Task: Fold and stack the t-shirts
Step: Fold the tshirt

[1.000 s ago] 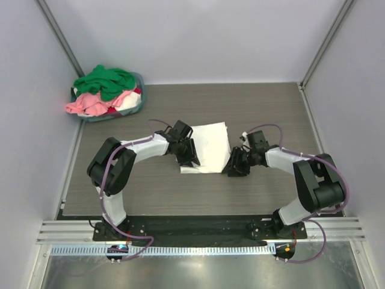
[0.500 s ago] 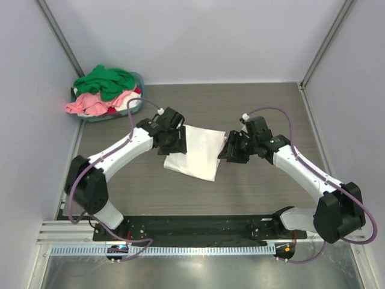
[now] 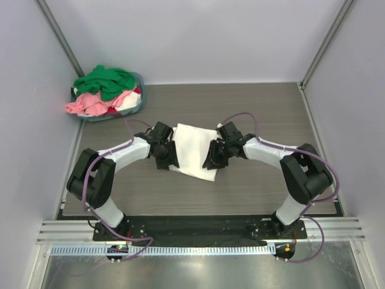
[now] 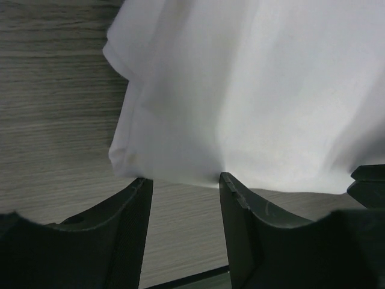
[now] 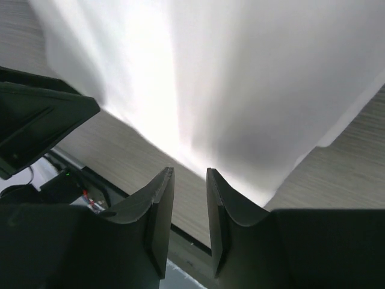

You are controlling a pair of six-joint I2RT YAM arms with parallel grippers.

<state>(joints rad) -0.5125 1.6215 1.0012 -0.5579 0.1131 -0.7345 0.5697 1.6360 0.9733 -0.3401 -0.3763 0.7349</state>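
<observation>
A large white t-shirt [image 3: 192, 149] lies folded into a rough rectangle in the middle of the table. It also shows in the left wrist view [image 4: 252, 90] and the right wrist view [image 5: 240, 78]. My left gripper [image 3: 167, 160] is at the shirt's left edge, open and empty [image 4: 183, 179], with its fingertips just short of the hem. My right gripper [image 3: 212, 160] is at the shirt's right near edge, jaws narrowly apart and empty [image 5: 189, 171], over bare table. Green [image 3: 107, 81], pink [image 3: 89, 104] and red [image 3: 138, 91] t-shirts are heaped in the far-left corner.
The heap of coloured shirts fills a shallow blue-grey round basket [image 3: 114, 115] at the far left, against the wall. White walls and metal posts enclose the wooden table. The black mounting rail runs along the near edge.
Both arms have drawn in from a stretched-out pose to either side of the white shirt. The shirt now lies slightly further left than a second ago.
</observation>
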